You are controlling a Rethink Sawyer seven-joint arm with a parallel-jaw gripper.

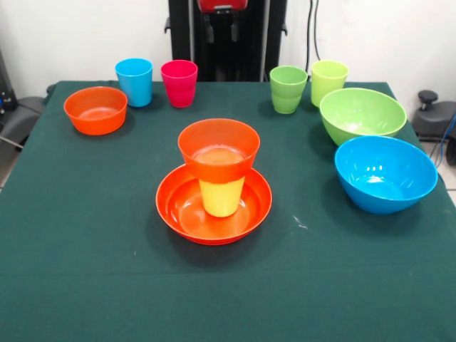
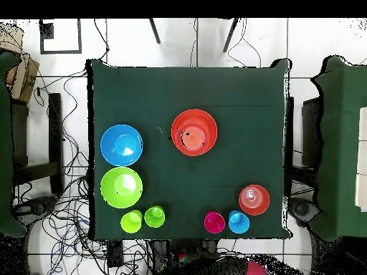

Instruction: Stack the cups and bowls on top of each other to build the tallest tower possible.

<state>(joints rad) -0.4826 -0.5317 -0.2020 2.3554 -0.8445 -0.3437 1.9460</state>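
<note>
Building the tower had reached three pieces at this moment: a wide orange bowl sat near the middle of the table; a yellow cup stood upright inside it; a small orange bowl rested upright on that cup, slightly wider than its support and apparently level. The remaining pieces stood apart from the tower: a second small orange bowl, a blue cup and a pink cup on one side; two green cups, one darker and one paler, a large green bowl and a large blue bowl on the other.

The step in hand was judged to be fetching the next cup, probably the pink one; it would need to be set mouth down and centred in the top bowl, lowered straight and released gently, since the column stood on a narrow cup and an off-centre load could tip it.

The arm was drawn back; only a red and black part of it showed at the top edge of the front view; the fingers were in view, wide open; nothing on the table was held or touched.
</note>
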